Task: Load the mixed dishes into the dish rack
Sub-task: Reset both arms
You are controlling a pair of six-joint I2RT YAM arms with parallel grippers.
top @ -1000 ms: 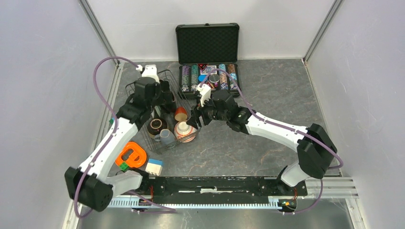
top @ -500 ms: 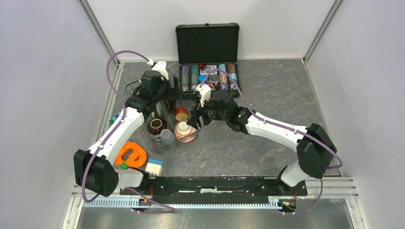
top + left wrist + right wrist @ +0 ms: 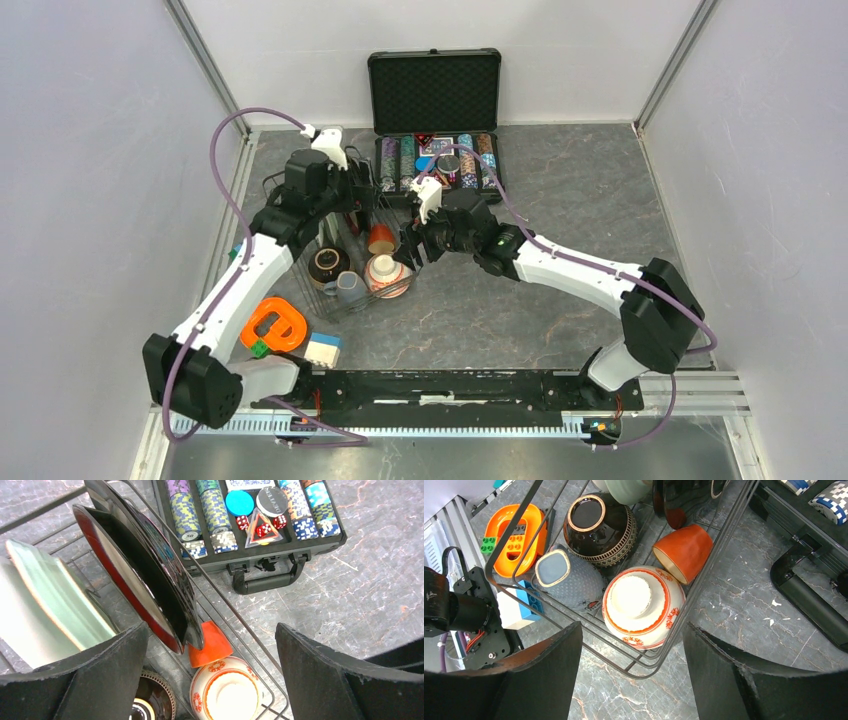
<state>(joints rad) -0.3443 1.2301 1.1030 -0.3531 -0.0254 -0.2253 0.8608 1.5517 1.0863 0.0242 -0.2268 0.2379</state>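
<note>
left gripper has swung over the dish rack, wide and empty like the right gripper.

Left arm reaches forward, elbow bent, wrist turned right and tipped down. Left tool: jaws spread wide, gripping nothing. Right arm extends leftward across centre. Right tool points left, tipped slightly down, jaws wide apart, empty.

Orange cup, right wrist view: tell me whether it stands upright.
No, the orange cup lies on its side in the dish rack, mouth toward the red-patterned bowl.
</note>
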